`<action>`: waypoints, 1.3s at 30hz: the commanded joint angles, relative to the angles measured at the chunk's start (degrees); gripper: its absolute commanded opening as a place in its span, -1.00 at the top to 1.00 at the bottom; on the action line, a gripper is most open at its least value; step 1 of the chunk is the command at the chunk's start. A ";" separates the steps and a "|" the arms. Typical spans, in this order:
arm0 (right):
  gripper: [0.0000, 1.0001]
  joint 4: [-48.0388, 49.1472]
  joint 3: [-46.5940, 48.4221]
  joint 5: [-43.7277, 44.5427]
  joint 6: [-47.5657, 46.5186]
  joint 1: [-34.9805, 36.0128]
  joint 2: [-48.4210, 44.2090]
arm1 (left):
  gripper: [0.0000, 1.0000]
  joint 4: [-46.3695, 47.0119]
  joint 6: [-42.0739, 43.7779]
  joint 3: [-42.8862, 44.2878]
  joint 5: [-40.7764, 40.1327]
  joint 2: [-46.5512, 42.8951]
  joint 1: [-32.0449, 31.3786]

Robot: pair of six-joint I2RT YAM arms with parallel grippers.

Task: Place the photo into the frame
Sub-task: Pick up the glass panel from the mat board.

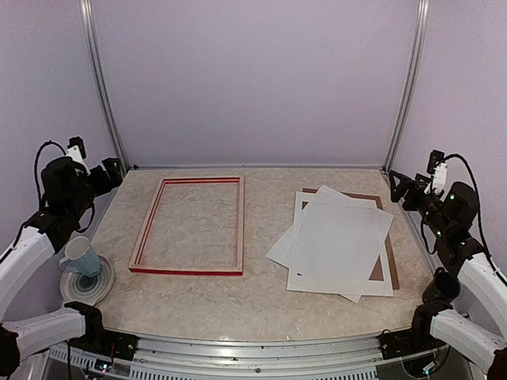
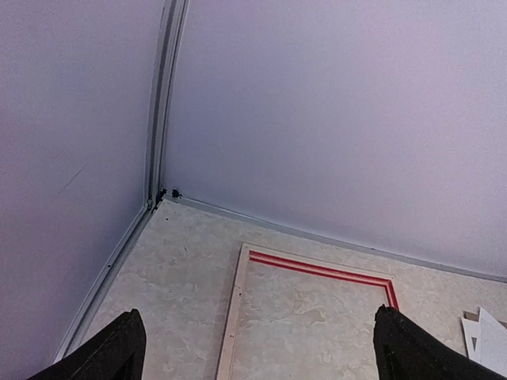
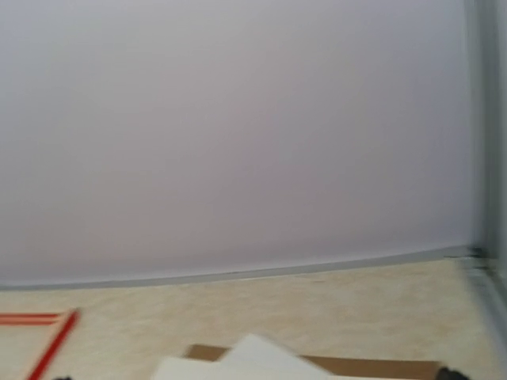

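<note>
The frame (image 1: 188,226) lies flat on the left half of the table, pale wood back up, red showing along its inner and near edges. Its far end shows in the left wrist view (image 2: 317,269). On the right lies a loose stack of white sheets. The top plain white sheet (image 1: 341,241) looks like the photo, white side up; I see no printed side. Its corner shows in the right wrist view (image 3: 261,356). My left gripper (image 1: 107,174) is open and empty, raised beyond the frame's far left corner. My right gripper (image 1: 400,188) is open and empty, raised at the stack's far right.
A brown backing panel (image 1: 392,273) lies under the sheets, with another white sheet (image 1: 279,252) skewed beneath the top one. A pale blue mug (image 1: 79,257) stands on a plate (image 1: 91,291) at the near left. Walls close the table at the back and both sides.
</note>
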 commanded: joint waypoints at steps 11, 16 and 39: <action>-0.98 2.85 0.03 -9.96 5.89 -0.54 -3.43 | -0.98 1.32 -10.87 2.52 8.84 7.01 -1.56; -0.98 -0.91 2.51 -12.23 6.98 -0.56 1.57 | -0.98 2.12 -11.49 3.06 6.00 9.08 -5.54; -0.98 -17.00 10.88 -12.39 13.18 0.52 21.47 | -0.98 7.38 -5.55 10.71 -6.46 30.28 -31.72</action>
